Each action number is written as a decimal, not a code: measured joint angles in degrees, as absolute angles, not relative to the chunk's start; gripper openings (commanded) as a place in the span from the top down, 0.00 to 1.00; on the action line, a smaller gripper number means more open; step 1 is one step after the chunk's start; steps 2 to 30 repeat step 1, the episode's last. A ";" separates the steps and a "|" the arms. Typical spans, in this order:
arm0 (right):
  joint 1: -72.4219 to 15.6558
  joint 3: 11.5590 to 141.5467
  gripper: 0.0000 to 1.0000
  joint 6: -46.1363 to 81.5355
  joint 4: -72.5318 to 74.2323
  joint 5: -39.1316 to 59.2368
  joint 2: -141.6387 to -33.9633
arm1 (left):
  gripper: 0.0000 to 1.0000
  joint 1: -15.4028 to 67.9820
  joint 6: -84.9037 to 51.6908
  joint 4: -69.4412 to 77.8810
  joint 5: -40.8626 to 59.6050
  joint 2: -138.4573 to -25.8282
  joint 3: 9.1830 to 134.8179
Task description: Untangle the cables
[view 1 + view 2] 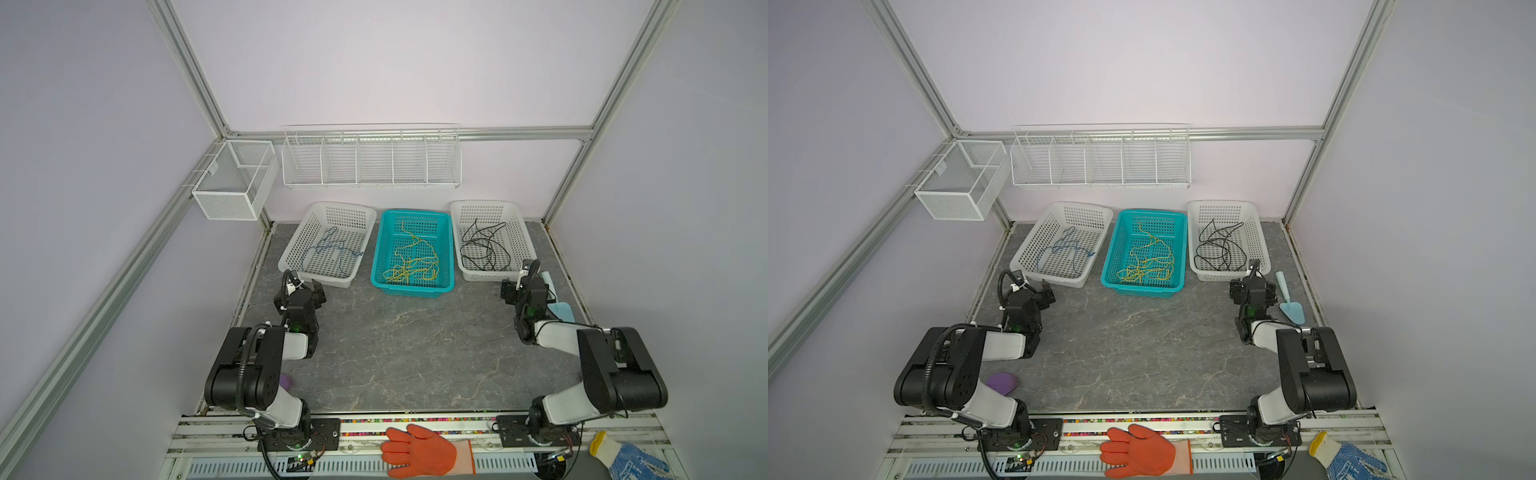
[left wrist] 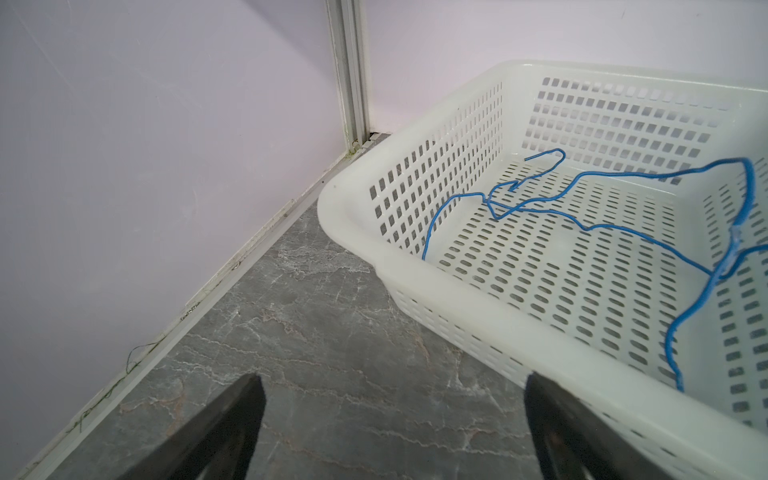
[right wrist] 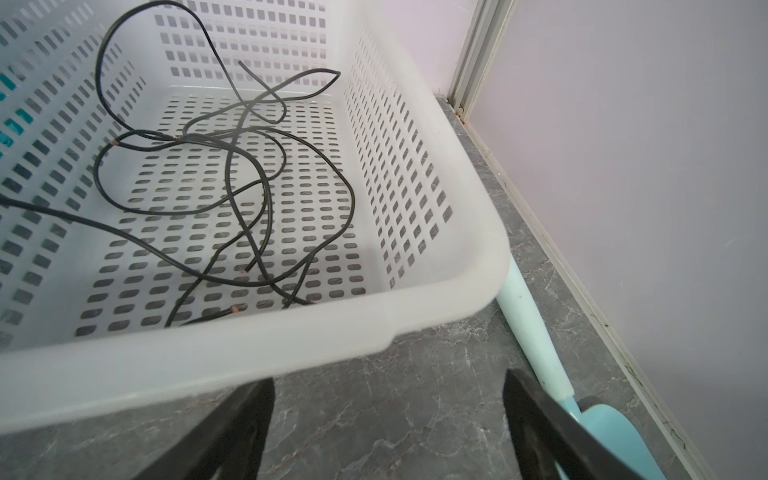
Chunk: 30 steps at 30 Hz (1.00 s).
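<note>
Grey stone-patterned bench [image 1: 415, 353] carries three baskets in a row at the back: left white basket [image 1: 332, 205], teal basket [image 1: 411, 289], right white basket [image 1: 486, 275].

Cables lie sorted by colour, one colour per basket: blue cable [image 1: 332, 249] in the left white basket, yellow cables [image 1: 411, 262] in the teal basket, black cables [image 1: 482, 249] in the right white basket. The strand count per colour cannot be told.

Two end effectors noted. Left end effector [image 2: 392, 378]: jaws apart, holding nothing, over the bench just beside the left white basket's near corner. Right end effector [image 3: 388, 378]: jaws apart, holding nothing, just beside the right white basket's near rim.

Other items:
- One pale blue scoop [image 1: 1292, 309] on the bench, beside the right white basket.
- Two gloves at the front rail: orange glove [image 1: 419, 451] and blue-and-white glove [image 1: 627, 459].
- Two wire racks [image 1: 372, 160] on the walls.
</note>
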<state>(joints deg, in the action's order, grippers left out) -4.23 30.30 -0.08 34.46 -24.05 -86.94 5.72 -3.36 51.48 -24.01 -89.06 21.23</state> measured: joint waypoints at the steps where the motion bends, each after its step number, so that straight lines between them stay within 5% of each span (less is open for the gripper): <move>1: -4.27 32.14 0.12 -0.23 32.49 -23.88 -87.83 | 0.02 5.72 -3.36 51.48 -24.01 -89.06 21.23; 30: -4.27 32.14 0.12 -0.23 32.49 -23.88 -87.83 | 0.02 5.72 -3.36 51.48 -24.01 -89.06 21.23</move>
